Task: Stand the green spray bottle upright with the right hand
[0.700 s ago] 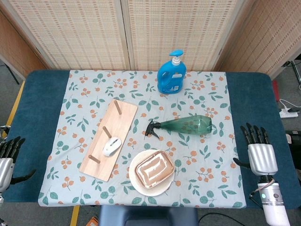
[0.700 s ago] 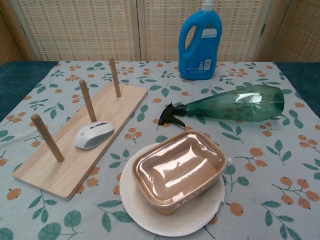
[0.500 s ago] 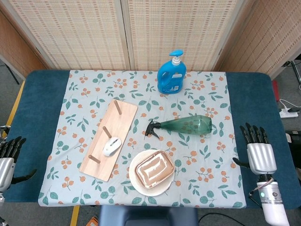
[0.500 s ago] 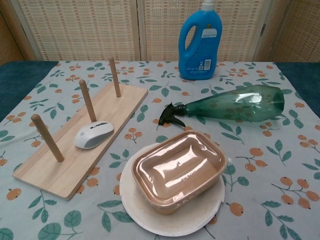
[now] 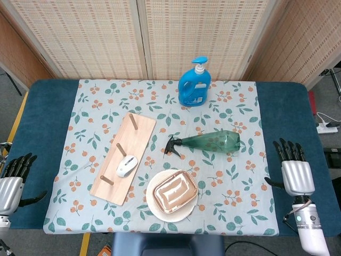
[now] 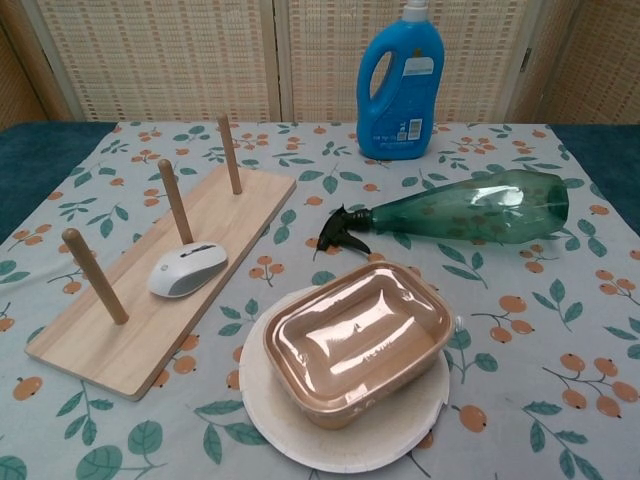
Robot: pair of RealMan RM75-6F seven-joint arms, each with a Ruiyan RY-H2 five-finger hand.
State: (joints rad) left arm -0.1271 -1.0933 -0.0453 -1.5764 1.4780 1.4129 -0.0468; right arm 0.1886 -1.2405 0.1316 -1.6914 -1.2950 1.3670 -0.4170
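Green plastic bottle point(image 5: 210, 142) lay sideways mid-cloth, room around it; right hand point(image 5: 294, 172) and left hand point(image 5: 11, 184) hung unclenched, empty, beyond the cloth's edges.

The green spray bottle point(image 5: 211, 142) lies flat on its side on the leaf-and-berry cloth, translucent and see-through. Its black trigger nozzle point(image 6: 342, 230) points toward the robot's left (base toward the right), body untouched and nowhere near upright.
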